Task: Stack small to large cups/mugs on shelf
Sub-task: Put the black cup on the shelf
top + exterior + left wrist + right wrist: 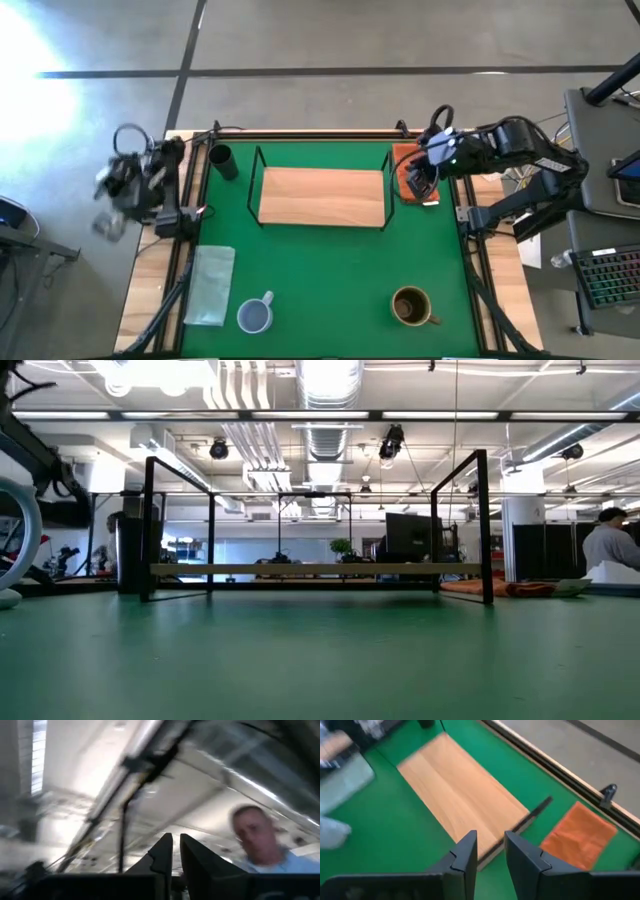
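Green felt covers the work table (330, 270), where we find both dark arms holding nothing. Starting at the right gripper (490, 851), we see its two dark fingers (465, 855) parted by a narrow gap with nothing between them, hovering over the near end of the flat light-wood shelf (322, 196), above the thin black wire frame (530, 816) at that end. Just beside it lies the orange-brown folded cloth (408, 170), at the table's right side in the overhead view. Beyond the shelf's other end stands the small black handleless cup (221, 160), near the far left corner. Along the near edge we count the pale blue-grey mug with handle (255, 315) pointing away and to the right, just beside a pale translucent rectangular cloth (210, 285), and the brown-gold glossy mug with handle (411, 305) to the right, well apart from each other and from the shelf. No cup sits on the board. Off the table's left edge, the left gripper (176, 851) is raised, its fingers almost together and empty, pointing up toward the ceiling, where a person in a light blue shirt (265, 855) appears blurred.
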Controlling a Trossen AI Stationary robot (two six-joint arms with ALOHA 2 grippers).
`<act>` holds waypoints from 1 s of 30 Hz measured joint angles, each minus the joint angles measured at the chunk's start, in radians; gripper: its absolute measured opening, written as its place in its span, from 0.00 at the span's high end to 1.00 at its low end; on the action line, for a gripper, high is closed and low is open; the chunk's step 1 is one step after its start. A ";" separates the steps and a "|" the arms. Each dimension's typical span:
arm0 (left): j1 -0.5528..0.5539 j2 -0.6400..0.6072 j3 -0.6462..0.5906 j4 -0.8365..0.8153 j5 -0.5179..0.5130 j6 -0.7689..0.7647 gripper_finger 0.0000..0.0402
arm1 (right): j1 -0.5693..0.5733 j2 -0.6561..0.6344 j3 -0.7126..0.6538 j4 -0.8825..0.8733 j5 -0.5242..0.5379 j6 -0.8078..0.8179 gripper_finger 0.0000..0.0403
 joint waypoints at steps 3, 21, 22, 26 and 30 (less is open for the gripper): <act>0.000 0.157 -0.002 0.106 0.124 0.057 0.94 | -0.011 -0.005 0.016 0.020 0.000 -0.003 0.78; 0.278 0.706 0.204 0.255 0.209 0.188 0.94 | -0.067 -0.003 0.036 0.093 0.008 -0.234 0.82; 0.362 0.705 0.244 0.168 0.213 0.104 0.94 | -0.071 -0.003 0.036 0.093 0.007 -0.244 0.82; 0.764 0.670 0.440 -0.283 0.394 -0.441 0.94 | -0.090 -0.006 0.036 0.094 0.003 -0.297 0.81; 1.205 0.706 0.592 -0.647 0.546 -0.854 0.94 | -0.109 -0.014 0.036 0.092 0.002 -0.310 0.82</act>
